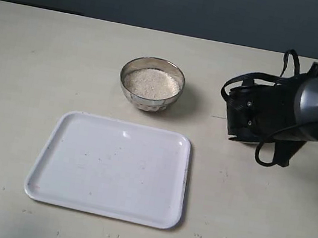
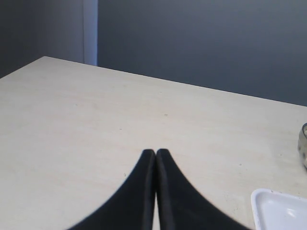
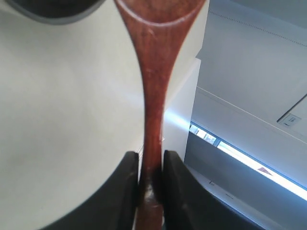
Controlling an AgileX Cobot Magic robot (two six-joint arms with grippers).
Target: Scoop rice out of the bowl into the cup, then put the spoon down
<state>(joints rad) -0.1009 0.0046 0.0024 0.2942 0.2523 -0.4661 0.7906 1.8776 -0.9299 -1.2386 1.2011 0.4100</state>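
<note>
Right pincer [image 3: 151, 162] was closed down to the width of the spoon [image 3: 154, 96], gripping its slim handle near the end; the handle ran straight out from between the fingers, the oval head farthest from the grip; the part of the head in the right wrist view carried no grains. Left pincer [image 2: 156, 159] was fully closed, fingers touching, holding nothing; it hung over bare table [image 2: 96, 120].

Bowl [image 1: 149, 104] sat well apart from the right pincer, on the side toward the other arm; from the left pincer it lay off to one side, only its edge in that wrist view. Rice [image 1: 151, 83] filled the bowl as a level pale heap. Tray [image 1: 111, 169] lay just beside the bowl, nothing standing on it. Cup showed only in part, a pale edge just under the right pincer; a dark round shape [image 3: 53, 8] beyond the spoon head could not be identified.

Judged progress: spoon was in hand, so pick-up was done; scooping looked already done, since the spoon was now at the cup; transfer to the cup was done or finishing, and setting the spoon down was left.
</note>
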